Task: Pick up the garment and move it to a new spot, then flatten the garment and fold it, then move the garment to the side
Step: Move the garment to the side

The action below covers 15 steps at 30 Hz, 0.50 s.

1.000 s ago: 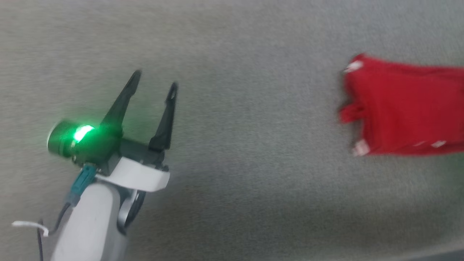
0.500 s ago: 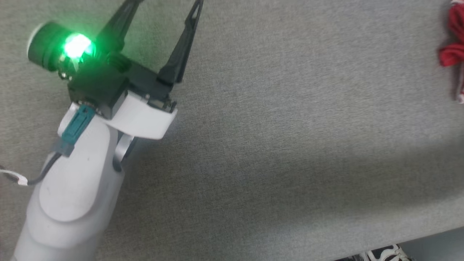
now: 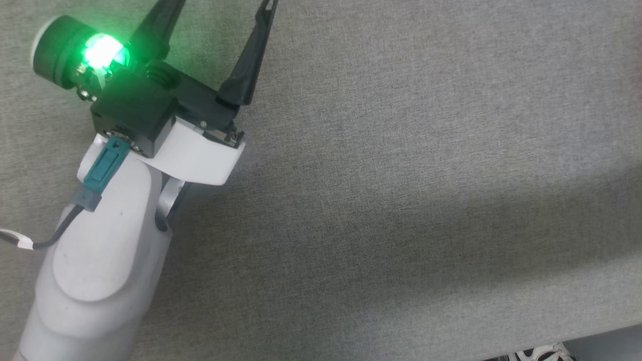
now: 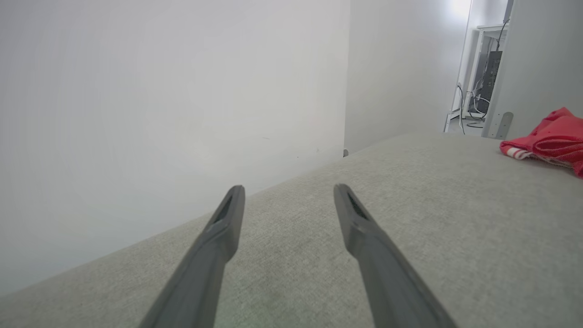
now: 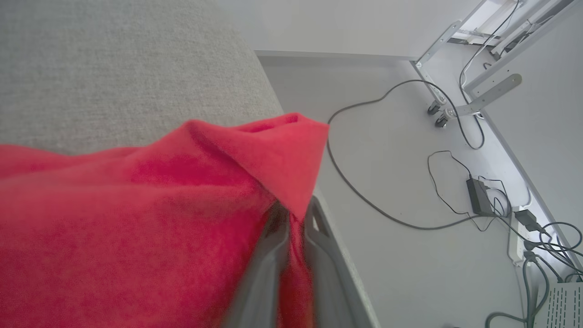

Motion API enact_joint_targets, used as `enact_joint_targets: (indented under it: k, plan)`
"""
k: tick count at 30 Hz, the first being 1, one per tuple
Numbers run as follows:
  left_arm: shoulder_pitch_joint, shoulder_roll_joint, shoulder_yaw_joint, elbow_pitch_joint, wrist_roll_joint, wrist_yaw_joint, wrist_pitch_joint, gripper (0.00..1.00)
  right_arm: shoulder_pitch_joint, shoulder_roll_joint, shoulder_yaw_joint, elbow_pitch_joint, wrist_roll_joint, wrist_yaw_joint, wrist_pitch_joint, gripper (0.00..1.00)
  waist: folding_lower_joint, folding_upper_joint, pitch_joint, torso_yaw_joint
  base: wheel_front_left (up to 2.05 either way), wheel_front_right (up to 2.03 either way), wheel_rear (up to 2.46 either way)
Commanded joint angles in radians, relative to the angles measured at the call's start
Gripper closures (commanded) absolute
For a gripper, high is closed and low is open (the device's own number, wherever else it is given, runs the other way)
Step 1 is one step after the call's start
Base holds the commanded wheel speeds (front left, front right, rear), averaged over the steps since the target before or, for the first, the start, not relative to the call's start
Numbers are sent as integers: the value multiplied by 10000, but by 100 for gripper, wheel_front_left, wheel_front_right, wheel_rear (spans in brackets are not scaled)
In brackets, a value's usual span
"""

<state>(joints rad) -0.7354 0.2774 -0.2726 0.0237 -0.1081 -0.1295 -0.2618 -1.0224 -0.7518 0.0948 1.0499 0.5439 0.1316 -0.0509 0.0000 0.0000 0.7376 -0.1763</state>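
The garment (image 5: 136, 205), a bright red cloth, fills the lower left of the right wrist view, lying over the edge of the grey fabric surface (image 5: 114, 68). My right gripper (image 5: 296, 212) is shut on a raised fold of it, with red cloth pinched between the fingers. In the left wrist view the garment (image 4: 551, 136) lies far off at the right edge, showing a striped trim. My left gripper (image 4: 288, 191) hovers open over bare fabric, holding nothing. In the head view the left gripper (image 3: 215, 5) is at the upper left, its wrist light glowing green.
The grey surface (image 3: 401, 150) ends in an edge at the head view's lower right. Beyond the edge by the garment lies a pale floor with black cables (image 5: 364, 196), a power brick (image 5: 478, 196) and a white desk frame (image 5: 478, 91). A white wall (image 4: 159, 114) stands ahead of the left gripper.
The head view has shifted, so the camera moved; the garment has left that picture at the right. The left gripper stays open and now sits higher in the picture.
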Motion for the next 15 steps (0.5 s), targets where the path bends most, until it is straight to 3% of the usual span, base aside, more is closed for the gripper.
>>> enact_joint_targets:
  k: [1,2,3,10,15]
  plan:
    - [198,-40,55,46,31,-18,-37,0,-135,-7,72,188,-92,-21,-204,63,0,0,-119,35,0,0,0]
    - [250,-81,105,70,20,-17,-37,0,-154,-25,131,319,-130,-21,-340,16,0,0,-203,52,0,0,0]
    - [311,-125,144,76,-3,-17,-37,0,-196,-38,187,436,-156,-21,-470,0,0,0,-299,69,0,0,0]
    - [1330,-486,650,242,-78,-16,-37,0,64,-1,842,599,-92,-21,-1006,0,0,0,-1504,276,0,0,0]
    - [2639,-833,1158,586,-151,-11,-37,0,756,444,1738,102,19,-21,-1183,0,0,0,-2778,547,0,0,0]
